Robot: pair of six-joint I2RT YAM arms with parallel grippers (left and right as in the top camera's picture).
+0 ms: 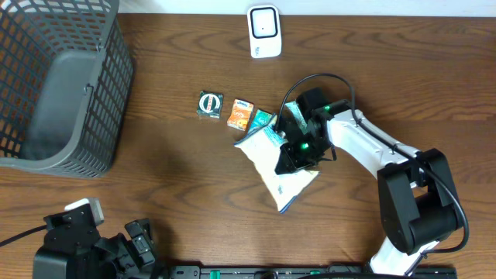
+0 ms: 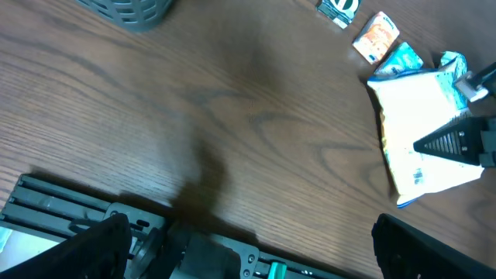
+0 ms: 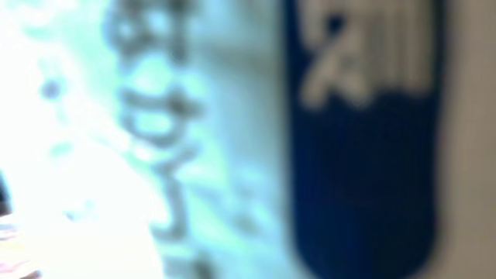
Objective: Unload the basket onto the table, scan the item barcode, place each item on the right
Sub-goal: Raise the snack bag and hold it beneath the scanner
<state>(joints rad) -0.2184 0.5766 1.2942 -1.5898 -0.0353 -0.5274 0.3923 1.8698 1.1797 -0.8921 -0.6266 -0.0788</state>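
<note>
Your right gripper is pressing down with its jaws closed on the white bag, which is lying right of the table's middle, touching the teal packet on its far side. Your left gripper is sitting with its jaws wide apart at the near left edge, well apart from the bag. The scanner is standing at the far edge.

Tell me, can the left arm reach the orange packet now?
Probably yes: only bare table lies between the left gripper and the orange packet; the right gripper holds the white bag nearby.
</note>
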